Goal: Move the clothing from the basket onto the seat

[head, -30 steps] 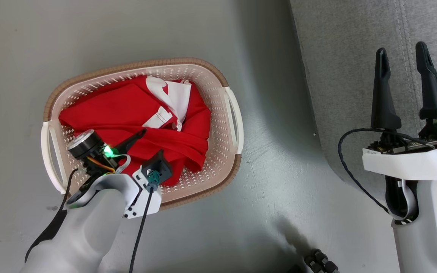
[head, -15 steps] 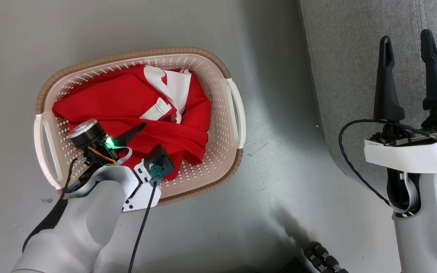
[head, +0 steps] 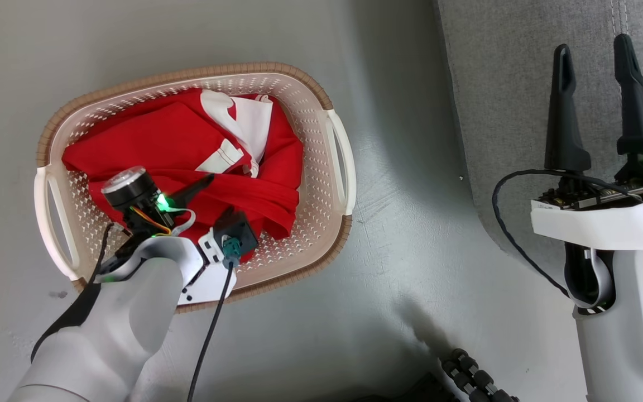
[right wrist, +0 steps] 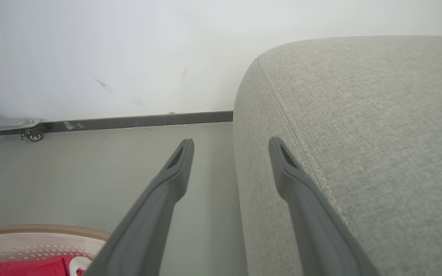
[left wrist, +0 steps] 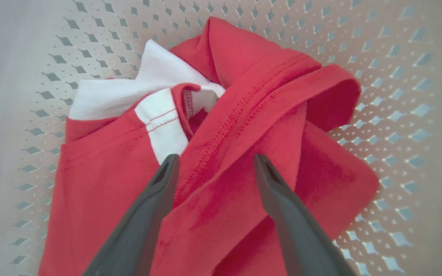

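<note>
While the clothing (head: 187,151) is piled in the basket (head: 321,95), upper left of the head view, the left gripper (head: 218,198) is held spread over it, nothing grasped; the right gripper (head: 592,47) is held open at the seat (head: 522,84), upper right. Left wrist view: fabric is judged soft, light, limp; the stitched red fold (left wrist: 244,115) at centre is suggested as pinch point. Right wrist view: floor (right wrist: 90,172) at left; basket rim is judged a snag risk.

**Both grippers open, arms set apart**

The left gripper (head: 221,196) is pointing up and right from the lower left of the head view, jaws spread wide. The right gripper (head: 593,43) is standing upright at the right edge, jaws likewise parted.
</note>
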`<state>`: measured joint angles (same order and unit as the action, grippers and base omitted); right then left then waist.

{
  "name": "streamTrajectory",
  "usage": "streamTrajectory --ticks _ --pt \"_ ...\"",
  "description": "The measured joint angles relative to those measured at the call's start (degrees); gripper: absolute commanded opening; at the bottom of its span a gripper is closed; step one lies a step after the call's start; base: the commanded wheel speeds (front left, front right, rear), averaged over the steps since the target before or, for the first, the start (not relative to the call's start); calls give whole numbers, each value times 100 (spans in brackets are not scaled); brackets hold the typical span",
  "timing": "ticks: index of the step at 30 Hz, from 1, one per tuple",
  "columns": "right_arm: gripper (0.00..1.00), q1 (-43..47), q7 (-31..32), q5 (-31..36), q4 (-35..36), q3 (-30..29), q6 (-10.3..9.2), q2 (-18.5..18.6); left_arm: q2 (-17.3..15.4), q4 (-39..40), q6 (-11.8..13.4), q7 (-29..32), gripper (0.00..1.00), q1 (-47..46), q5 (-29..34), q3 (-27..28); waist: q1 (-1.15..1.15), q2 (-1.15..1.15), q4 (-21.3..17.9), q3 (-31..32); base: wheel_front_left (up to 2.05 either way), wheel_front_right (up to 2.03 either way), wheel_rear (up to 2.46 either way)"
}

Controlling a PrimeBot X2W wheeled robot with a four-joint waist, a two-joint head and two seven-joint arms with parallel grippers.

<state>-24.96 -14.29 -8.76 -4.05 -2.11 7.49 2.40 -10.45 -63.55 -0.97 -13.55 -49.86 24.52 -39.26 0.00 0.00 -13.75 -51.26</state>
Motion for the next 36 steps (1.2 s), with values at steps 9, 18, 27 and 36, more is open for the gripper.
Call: streamTrajectory --ticks 9,18,27,36 --pt "100 -3 0 -38 -3 54 0 1 -38 -335 0 204 100 -85 199 -126 0 0 -90 -65 0 0 0" --pt "100 -10 0 -98 -18 60 0 1 -41 -584 -1 404 21 -219 245 -186 0 0 -176 -91 0 0 0" --pt "100 -46 0 -98 -32 -18 0 0 19 -619 54 336 0 -220 153 -103 0 0 -161 -49 0 0 0" --pt "100 -121 0 -98 -43 -82 0 1 34 -502 209 103 0 -221 -211 218 0 0 -78 40 0 0 0"
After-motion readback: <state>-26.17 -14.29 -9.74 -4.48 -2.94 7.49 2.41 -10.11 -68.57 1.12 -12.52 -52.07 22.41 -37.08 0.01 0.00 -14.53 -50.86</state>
